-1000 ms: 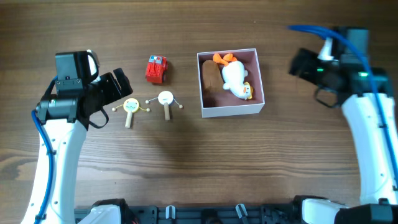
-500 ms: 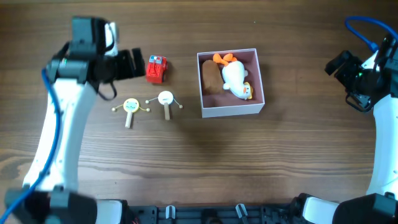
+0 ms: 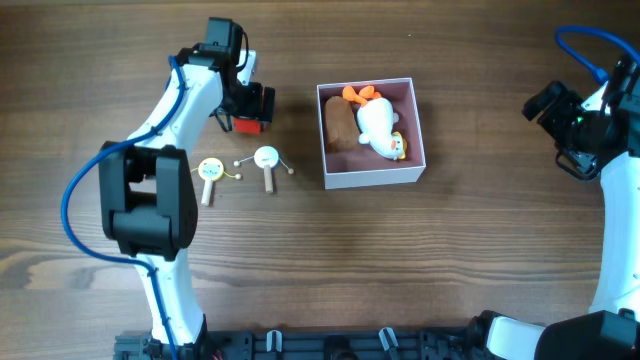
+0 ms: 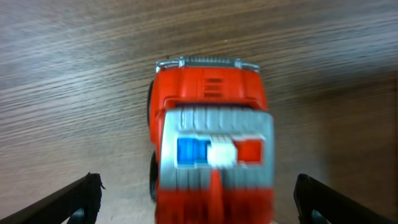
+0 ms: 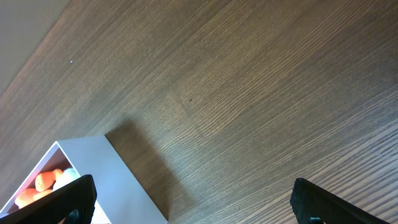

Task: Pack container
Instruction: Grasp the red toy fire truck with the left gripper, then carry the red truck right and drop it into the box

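Found the left claw spread wide, straddling a red toy truck on the wooden table. Saw only its two dark fingertips in the wrist view, cut off at the bottom corners, with the truck between them and apart from both. Lost the truck's rear end below the frame edge there, and part of it from overhead under the claw and wrist. Made out a blue, white and red strip on its grey roof, too blurred to read as lettering, plus a silver bumper at the far end.

Noted two small wooden rattles on the robot's side of that claw: a yellowish-faced one and a white-faced one, lying apart, with a small face drawn on the yellowish one.

Placed the container well to the right of the left claw and well to the left of the right claw, open top up. Saw inside it a white plush duck with orange parts, lying beside a brown thing that was hard to identify.

Found the right claw spread too, holding nothing, its fingertips cropped at the bottom corners of its wrist view. Caught only one white corner of the container there, low and left of that claw, with a bit of orange inside and the rest cut off.
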### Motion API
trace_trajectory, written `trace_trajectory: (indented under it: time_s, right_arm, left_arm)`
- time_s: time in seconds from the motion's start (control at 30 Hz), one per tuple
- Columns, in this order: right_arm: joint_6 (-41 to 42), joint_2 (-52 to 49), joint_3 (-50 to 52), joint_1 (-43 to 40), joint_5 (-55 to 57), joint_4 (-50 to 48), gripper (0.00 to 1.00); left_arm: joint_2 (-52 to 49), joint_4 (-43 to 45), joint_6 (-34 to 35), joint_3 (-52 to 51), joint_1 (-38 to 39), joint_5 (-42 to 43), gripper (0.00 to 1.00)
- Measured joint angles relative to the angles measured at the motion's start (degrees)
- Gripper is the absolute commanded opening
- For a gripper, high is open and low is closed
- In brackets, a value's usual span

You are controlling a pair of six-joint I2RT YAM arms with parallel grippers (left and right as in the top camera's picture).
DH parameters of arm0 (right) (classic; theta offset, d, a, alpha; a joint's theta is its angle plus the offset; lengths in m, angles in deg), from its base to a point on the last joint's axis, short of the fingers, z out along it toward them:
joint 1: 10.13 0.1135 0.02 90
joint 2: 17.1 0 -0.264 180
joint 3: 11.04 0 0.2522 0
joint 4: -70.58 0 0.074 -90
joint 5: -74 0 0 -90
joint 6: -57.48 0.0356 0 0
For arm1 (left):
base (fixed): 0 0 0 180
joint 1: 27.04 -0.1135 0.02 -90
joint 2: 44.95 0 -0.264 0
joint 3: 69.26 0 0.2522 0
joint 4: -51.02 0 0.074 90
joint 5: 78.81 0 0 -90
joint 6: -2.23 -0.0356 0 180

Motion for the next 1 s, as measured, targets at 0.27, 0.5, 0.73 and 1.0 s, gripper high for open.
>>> trace_trajectory:
  time_s: [0.27, 0.5, 0.73, 1.0]
  right_arm:
    - [0.0, 0.0, 0.0, 0.0, 0.0, 0.0, 1.0]
    - [0.0, 0.0, 0.0, 0.0, 0.0, 0.0, 1.0]
    - [0.0, 0.0, 0.0, 0.0, 0.0, 0.0, 1.0]
    - [0.0, 0.0, 0.0, 0.0, 0.0, 0.0, 1.0]
  left_arm:
    - [-4.6, 1.6, -3.8, 0.0, 0.0, -0.5, 0.77]
    - [-4.8, 1.9, -5.5, 0.2, 0.2, -0.8, 0.43]
    - [-2.9, -4.5, -5.0, 0.4, 0.3, -1.0, 0.38]
    - [19.8, -7.7, -6.9, 4.2, 14.2, 3.3, 0.2]
